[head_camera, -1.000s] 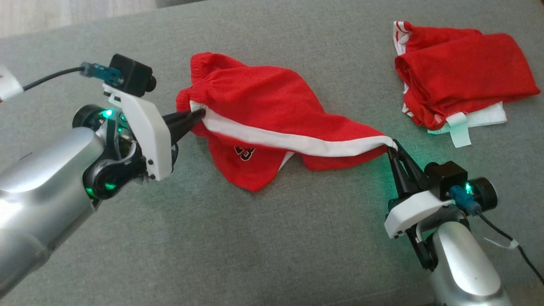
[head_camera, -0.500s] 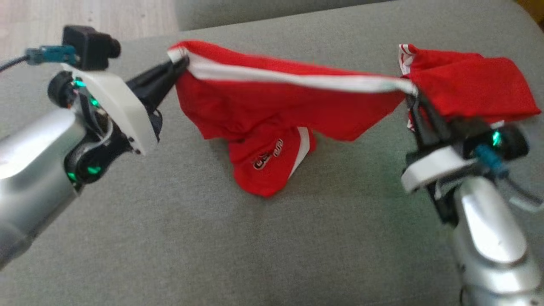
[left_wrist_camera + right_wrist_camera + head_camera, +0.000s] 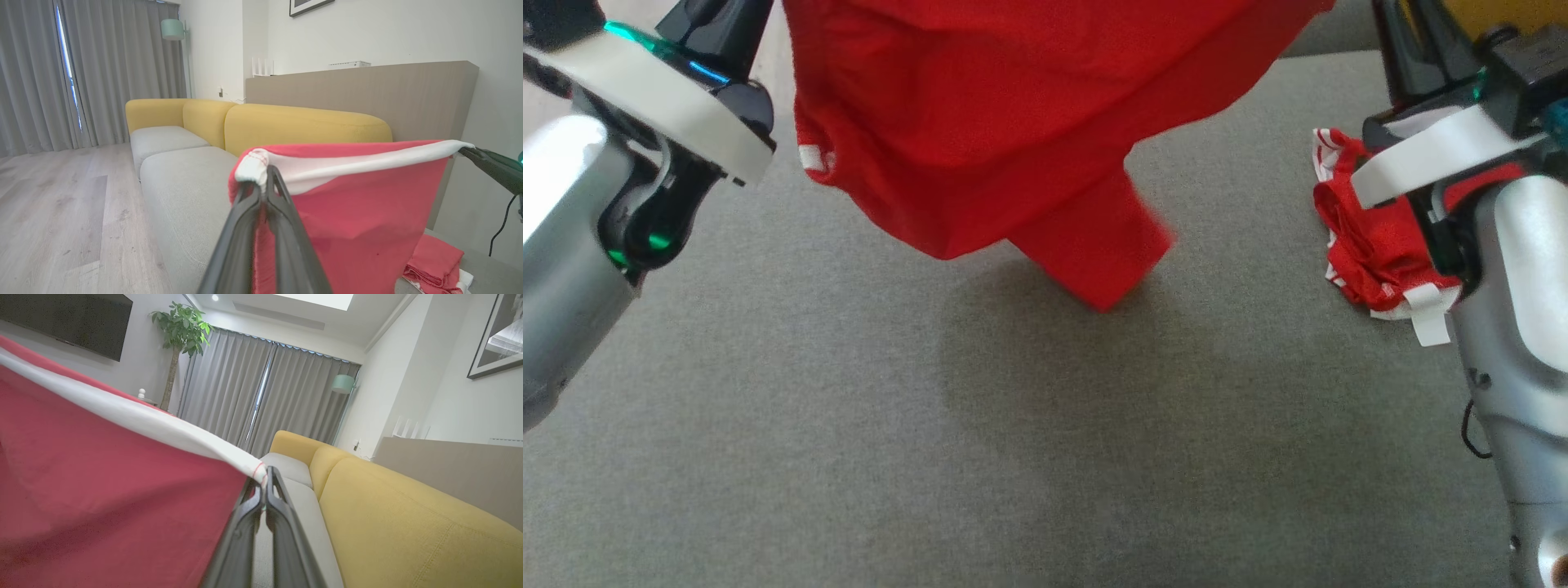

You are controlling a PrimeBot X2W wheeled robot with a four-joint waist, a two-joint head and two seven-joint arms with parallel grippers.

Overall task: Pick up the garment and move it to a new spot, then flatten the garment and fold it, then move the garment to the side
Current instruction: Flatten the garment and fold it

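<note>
The garment (image 3: 1013,122), red shorts with a white side stripe, hangs in the air above the grey couch seat (image 3: 931,425), stretched between my two grippers. My left gripper (image 3: 266,174) is shut on the white corner of the garment (image 3: 347,212) at one end of the stripe. At the stripe's other end my right gripper (image 3: 264,473) is shut on the garment (image 3: 102,465). In the head view the fingertips are cut off by the top edge; a lower leg of the shorts dangles near the seat.
A second pile of red and white clothes (image 3: 1372,245) lies on the seat at the right, partly behind my right arm (image 3: 1511,269). Yellow couch backrests (image 3: 302,126) run behind the seat, and wooden floor (image 3: 53,212) lies to the left.
Both grippers have lifted the garment off the seat and pulled it taut; it now hangs high. The head camera has shifted too.
</note>
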